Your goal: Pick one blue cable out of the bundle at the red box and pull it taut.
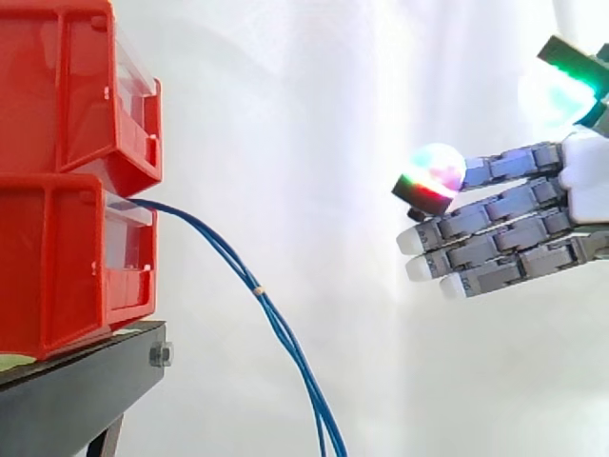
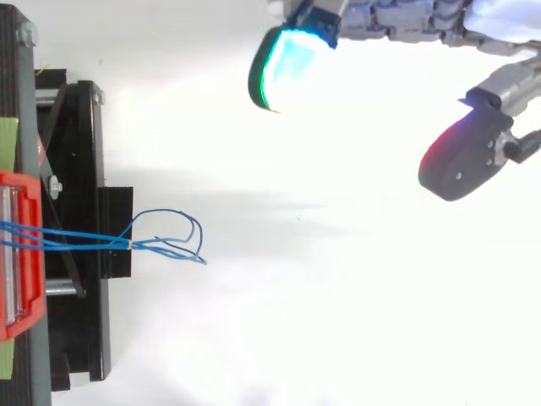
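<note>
A bundle of thin blue cables (image 1: 257, 290) comes out of the lower of two stacked red bins (image 1: 67, 257) and hangs down to the right, bound by a small pale tie. From above, the blue cables (image 2: 127, 244) run off the red bin (image 2: 21, 254) and end in loose loops on the white floor. My hand (image 1: 514, 228) hovers well to the right of the cables, at about the height of the lower bin. Its fingers are straight and point left toward the bins, with nothing between them. The hand (image 2: 380, 17) reaches in from the upper right, with glowing pads.
The bins rest on a black stand (image 1: 86, 381) at the left. A white curtain hangs behind everything. Open space lies between the cables and my hand.
</note>
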Robot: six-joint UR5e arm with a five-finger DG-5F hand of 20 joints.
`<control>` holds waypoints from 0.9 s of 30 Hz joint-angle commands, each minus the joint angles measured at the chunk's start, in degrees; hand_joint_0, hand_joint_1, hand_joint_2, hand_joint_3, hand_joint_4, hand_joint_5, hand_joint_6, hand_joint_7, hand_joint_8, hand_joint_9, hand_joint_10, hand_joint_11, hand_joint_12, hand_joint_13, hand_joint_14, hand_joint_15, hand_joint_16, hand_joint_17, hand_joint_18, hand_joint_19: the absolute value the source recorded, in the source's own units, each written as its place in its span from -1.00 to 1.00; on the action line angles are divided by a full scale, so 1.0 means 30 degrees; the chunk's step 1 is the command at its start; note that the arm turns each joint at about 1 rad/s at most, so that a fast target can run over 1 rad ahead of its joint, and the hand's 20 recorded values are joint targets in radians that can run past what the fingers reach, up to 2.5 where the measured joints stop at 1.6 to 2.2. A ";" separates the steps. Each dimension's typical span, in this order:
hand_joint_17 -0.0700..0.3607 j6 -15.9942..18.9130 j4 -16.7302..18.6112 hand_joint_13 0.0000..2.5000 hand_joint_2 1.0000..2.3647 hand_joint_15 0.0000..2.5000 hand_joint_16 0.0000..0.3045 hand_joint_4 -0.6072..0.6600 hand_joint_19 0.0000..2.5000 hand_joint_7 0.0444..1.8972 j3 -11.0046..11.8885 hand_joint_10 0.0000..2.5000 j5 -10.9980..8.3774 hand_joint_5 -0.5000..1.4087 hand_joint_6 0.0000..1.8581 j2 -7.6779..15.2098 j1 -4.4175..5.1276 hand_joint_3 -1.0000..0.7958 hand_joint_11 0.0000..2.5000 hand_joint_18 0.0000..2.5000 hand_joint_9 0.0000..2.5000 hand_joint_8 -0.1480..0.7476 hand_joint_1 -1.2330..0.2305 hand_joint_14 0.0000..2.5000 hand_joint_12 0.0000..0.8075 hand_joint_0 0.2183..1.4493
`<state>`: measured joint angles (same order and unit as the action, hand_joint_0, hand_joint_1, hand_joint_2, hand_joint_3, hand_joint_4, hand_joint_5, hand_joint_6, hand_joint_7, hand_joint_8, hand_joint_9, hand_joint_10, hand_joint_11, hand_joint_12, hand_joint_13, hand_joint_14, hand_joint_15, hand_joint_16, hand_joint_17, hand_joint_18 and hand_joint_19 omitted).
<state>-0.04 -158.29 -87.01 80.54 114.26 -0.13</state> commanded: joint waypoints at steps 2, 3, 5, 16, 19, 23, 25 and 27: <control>-0.07 -0.0134 0.0791 -1.00 -1.00 -0.93 -0.62 0.31 -1.00 0.04 -0.0001 -1.00 -0.0539 -0.63 -0.46 0.0497 0.0014 -0.44 -1.00 -1.00 -1.00 -0.16 -0.52 -1.00 -0.11 -0.46; -0.08 -0.0192 0.1201 -1.00 -1.00 -0.92 -0.62 0.30 -1.00 0.10 0.0029 -1.00 -0.0480 -0.62 -0.46 0.0526 0.0043 -0.44 -1.00 -1.00 -1.00 -0.17 -0.50 -1.00 -0.11 -0.45; -0.08 -0.0251 0.2256 -1.00 -0.99 -0.92 -0.63 0.28 -1.00 0.16 -0.0001 -1.00 -0.0568 -0.62 -0.46 0.1259 0.0160 -0.31 -1.00 -1.00 -1.00 -0.16 -0.46 -1.00 -0.11 -0.44; -0.04 -0.0134 0.2871 -1.00 -1.00 -0.91 -0.60 0.30 -0.97 0.17 -0.0001 -1.00 -0.1271 -0.62 -0.46 0.2108 0.0307 -0.44 -0.99 -1.00 -1.00 -0.12 -0.40 -1.00 -0.08 -0.55; -0.03 -0.0280 0.2841 -1.00 -1.00 -0.91 -0.59 0.32 -0.97 0.16 -0.0001 -1.00 -0.1389 -0.62 -0.46 0.2108 0.0365 -0.44 -0.98 -1.00 -1.00 -0.10 -0.39 -1.00 -0.07 -0.56; -0.02 -0.0456 0.2900 -1.00 -1.00 -0.91 -0.59 0.31 -0.96 0.15 -0.0001 -1.00 -0.1594 -0.62 -0.46 0.2108 0.0512 -0.44 -0.99 -1.00 -1.00 -0.10 -0.39 -1.00 -0.07 -0.56; -0.02 -0.0778 0.2988 -1.00 -1.00 -0.91 -0.59 0.31 -0.97 0.15 0.0029 -1.00 -0.1857 -0.61 -0.46 0.2518 0.0658 -0.44 -0.98 -1.00 -1.00 -0.09 -0.38 -1.00 -0.07 -0.57; -0.02 -0.0778 0.3017 -1.00 -1.00 -0.91 -0.59 0.31 -0.96 0.15 0.0029 -1.00 -0.1857 -0.61 -0.46 0.2577 0.0658 -0.44 -0.97 -1.00 -1.00 -0.09 -0.37 -1.00 -0.07 -0.57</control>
<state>-1.90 -149.46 -86.97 75.39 121.19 1.60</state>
